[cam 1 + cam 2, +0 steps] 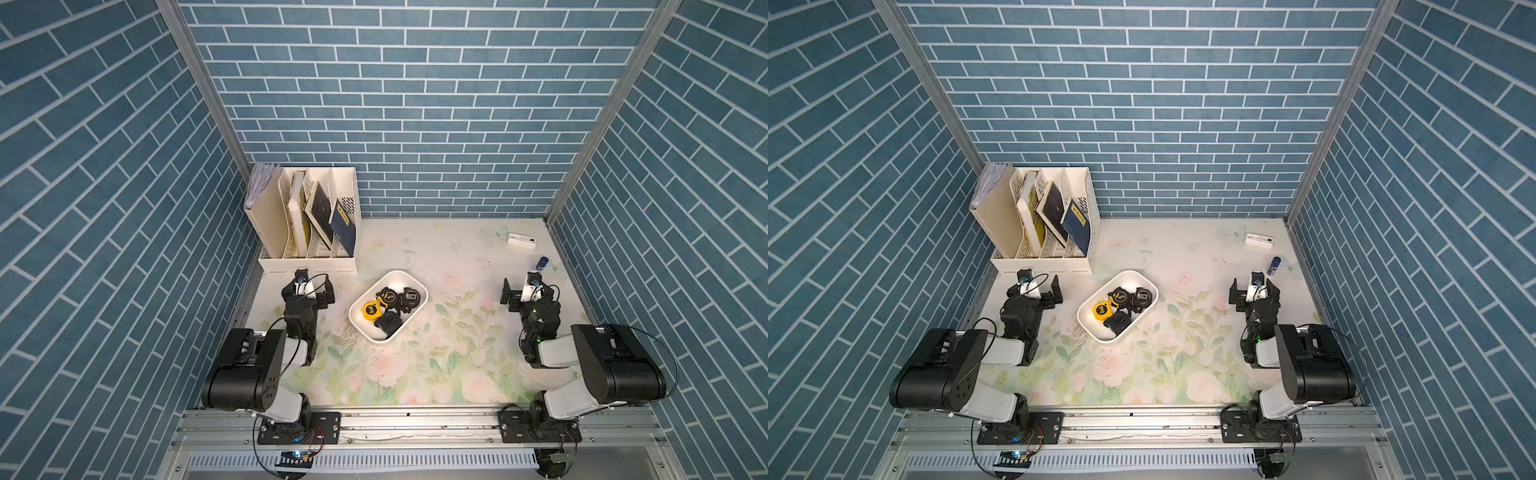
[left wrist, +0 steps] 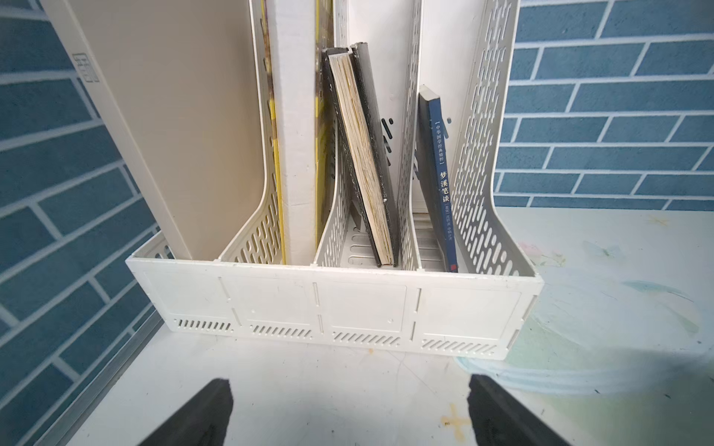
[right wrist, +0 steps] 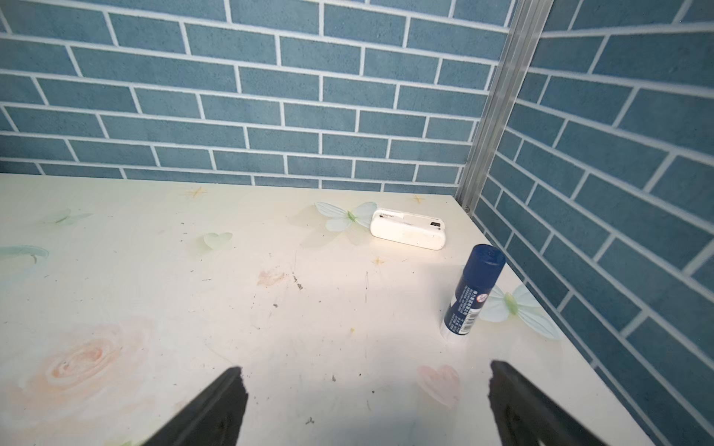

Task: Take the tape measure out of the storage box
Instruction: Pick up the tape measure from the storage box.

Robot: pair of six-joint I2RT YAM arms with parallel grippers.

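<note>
- The left gripper (image 2: 349,413) is spread wide, with nothing between its black fingertips (image 2: 208,409). It hangs low over the table, facing the cream file holder (image 2: 347,301) just ahead of it.
- The right gripper (image 3: 369,401) is spread just as wide and grips nothing. Only the floral tabletop (image 3: 193,289) shows between its fingers.
- In both top views the grippers flank the storage box (image 1: 357,319). The left one is near it and the right one is well apart from it.
- The storage box is a shallow white tray with rounded corners. It lies askew on the table between the arms, near the file holder's right front corner.
- Four tape measures lie crowded together inside the tray.
- The yellow tape measure (image 1: 370,310) lies by the left wall.
- The black-and-yellow tape measure (image 1: 388,296) lies just behind it, close enough that the two seem to touch.
- The black tape measure (image 1: 410,297) lies toward the far right end.
- The second black tape measure (image 1: 389,322) lies at the near end.
- In the file holder, a worn black-covered book (image 2: 363,166) leans in a middle slot. A dark blue paperback (image 2: 440,173) with Chinese lettering on its spine leans in the rightmost slot.
- At the table's far right corner a white oblong device (image 3: 407,229) lies flat.
- A blue glue stick (image 3: 473,293) stands on end nearer the right gripper, close to the side wall.
</note>
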